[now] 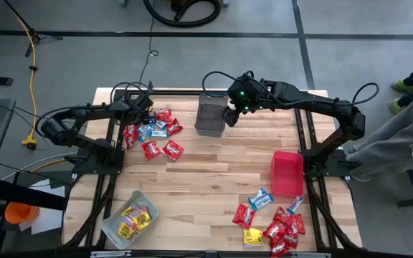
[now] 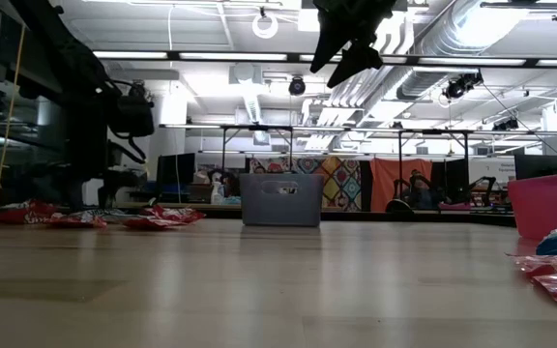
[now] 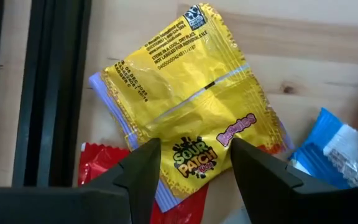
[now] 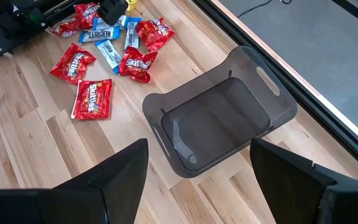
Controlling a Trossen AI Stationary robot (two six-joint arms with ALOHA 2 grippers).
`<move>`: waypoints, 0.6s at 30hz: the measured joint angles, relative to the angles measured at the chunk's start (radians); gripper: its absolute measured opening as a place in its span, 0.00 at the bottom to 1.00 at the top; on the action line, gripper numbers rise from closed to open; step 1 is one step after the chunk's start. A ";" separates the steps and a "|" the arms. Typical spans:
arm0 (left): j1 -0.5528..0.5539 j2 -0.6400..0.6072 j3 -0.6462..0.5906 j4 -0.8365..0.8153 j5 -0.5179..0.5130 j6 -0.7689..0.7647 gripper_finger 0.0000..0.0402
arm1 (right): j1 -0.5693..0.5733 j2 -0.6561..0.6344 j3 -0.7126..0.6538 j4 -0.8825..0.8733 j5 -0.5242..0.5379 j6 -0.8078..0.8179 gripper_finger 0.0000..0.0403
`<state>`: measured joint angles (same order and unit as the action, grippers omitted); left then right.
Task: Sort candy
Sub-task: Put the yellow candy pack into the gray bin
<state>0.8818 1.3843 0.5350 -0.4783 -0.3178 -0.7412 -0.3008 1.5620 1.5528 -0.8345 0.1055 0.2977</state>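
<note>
A butcher-block table [image 1: 206,179] carries two dark arms and three bins. The right arm reaches across the far edge, its right gripper [image 1: 231,115] hanging above and just beside the dark grey bin [image 1: 208,115], fingers spread wide and holding nothing; from its wrist camera the bin [image 4: 219,121] sits empty below. The left arm bends in from the left edge, its left gripper [image 3: 194,165] lowered over the far-left candy pile [image 1: 153,132], fingers parted on either side of a yellow packet [image 3: 188,118] that lies flat on the heap; they are not closed on it. A red bin [image 1: 287,172] stands near the right edge, and a clear grey bin [image 1: 129,218] at the near-left corner holds yellow packets [image 1: 136,218]. A second heap of candy [image 1: 274,222] spreads in front of the red bin, mostly red packets with a few blue-and-white ones [image 1: 261,198] and one yellow. Beneath the yellow packet at the left gripper lie a red packet [image 3: 101,158] and, beside it, a blue-and-white packet [image 3: 337,146].
</note>
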 joint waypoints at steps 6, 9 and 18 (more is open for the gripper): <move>-0.013 -0.004 -0.008 0.001 -0.006 0.015 0.22 | 0.000 0.000 0.000 0.000 0.000 0.017 0.69; -0.021 -0.022 -0.011 0.006 0.012 0.028 0.04 | 0.000 0.000 0.000 0.000 0.000 0.017 0.69; -0.025 -0.252 -0.012 0.005 0.070 0.140 0.00 | 0.000 0.000 0.000 0.000 0.000 0.019 0.69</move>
<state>0.8564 1.1321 0.5228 -0.4735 -0.2474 -0.6016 -0.3008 1.5620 1.5528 -0.8345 0.1055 0.3164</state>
